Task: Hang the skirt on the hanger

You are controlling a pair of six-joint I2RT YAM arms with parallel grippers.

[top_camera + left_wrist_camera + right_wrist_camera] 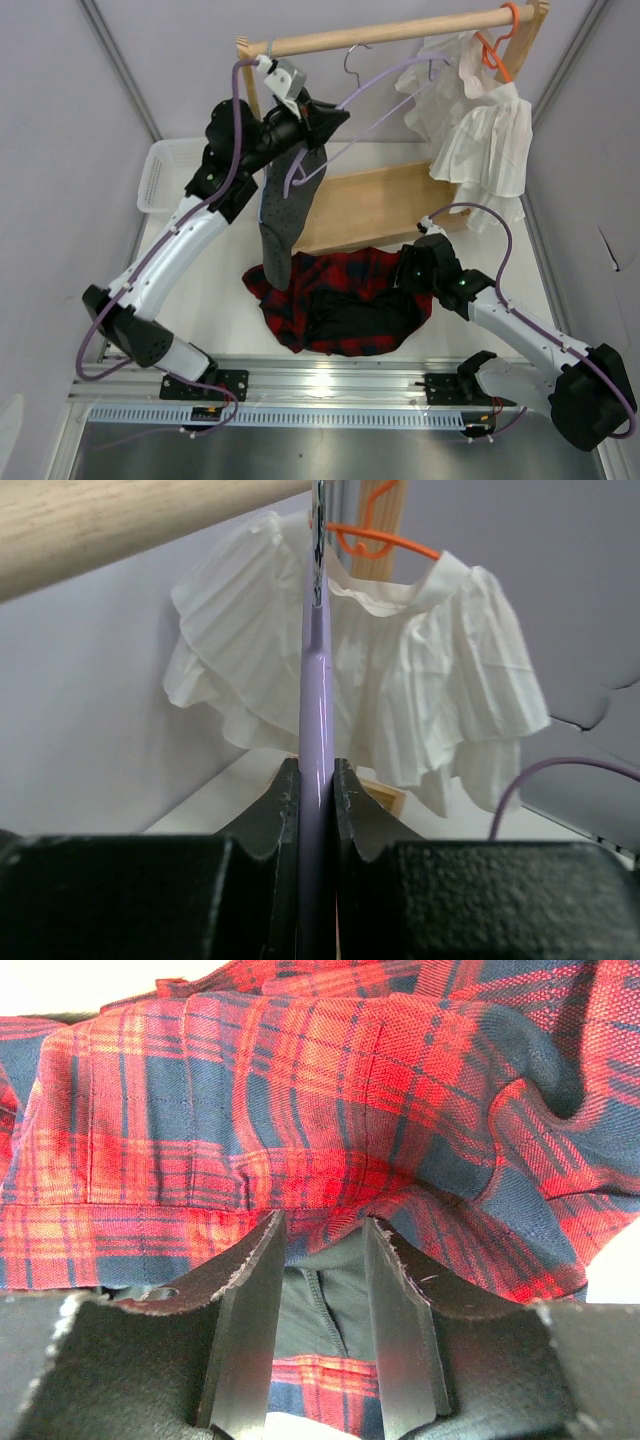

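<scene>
Pale grey walls stand around a white counter (225, 310), and at its far side there is a wooden rack with a round wooden rod (400, 32) across the top. On the right end of the rod a white ruffled garment (480, 140) hangs from an orange hanger (497, 45). A dark grey speckled garment (283, 215) hangs down further left, below the raised left arm.

The left claw (317, 780) is high up, just under the rod, and it is clenched on the thin pale lilac plastic hanger (317, 680). In the left wrist view the hanger runs straight up from between the fingers to its silver metal hook.

The soft red-and-navy plaid skirt (320, 275) lies crumpled on the counter in front of the rack, with its black lining turned up in the middle. The right claw (322, 1235) is low at the right edge of the skirt. Its fingers (245, 1330) are apart, not clenched, with plaid cloth touching their tips and black lining showing between them.
</scene>
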